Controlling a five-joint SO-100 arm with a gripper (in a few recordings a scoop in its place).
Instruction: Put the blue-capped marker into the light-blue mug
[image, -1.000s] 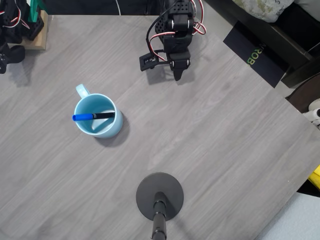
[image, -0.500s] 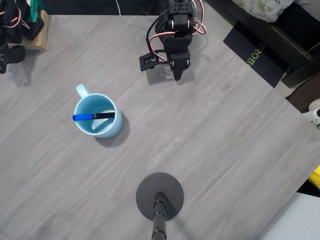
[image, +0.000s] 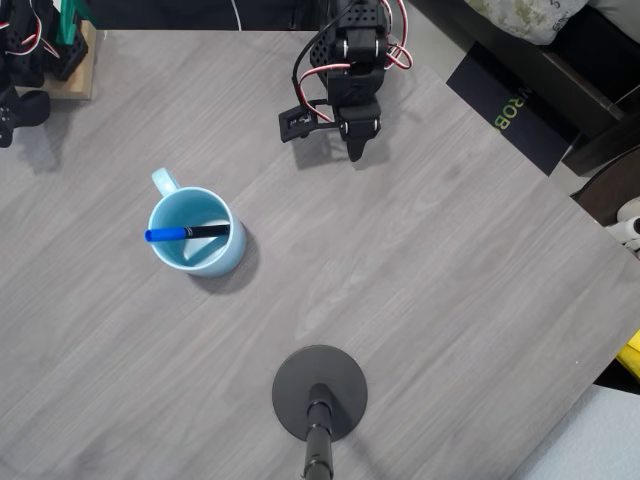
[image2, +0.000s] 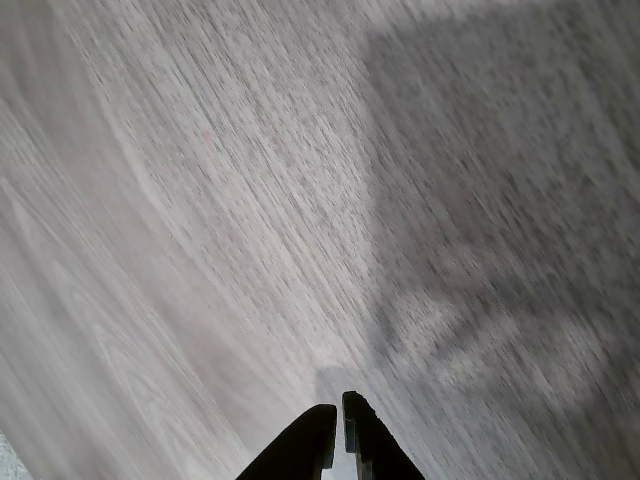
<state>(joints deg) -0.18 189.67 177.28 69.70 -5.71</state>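
Marker rests across the mug at left; hand, fingers nearly together and empty, parked just over the tabletop; task looks complete.

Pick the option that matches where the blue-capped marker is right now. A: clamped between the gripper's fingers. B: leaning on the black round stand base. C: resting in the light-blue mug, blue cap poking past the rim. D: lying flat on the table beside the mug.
C: in the overhead view the blue-capped marker rests in the light-blue mug, its cap poking past the rim.
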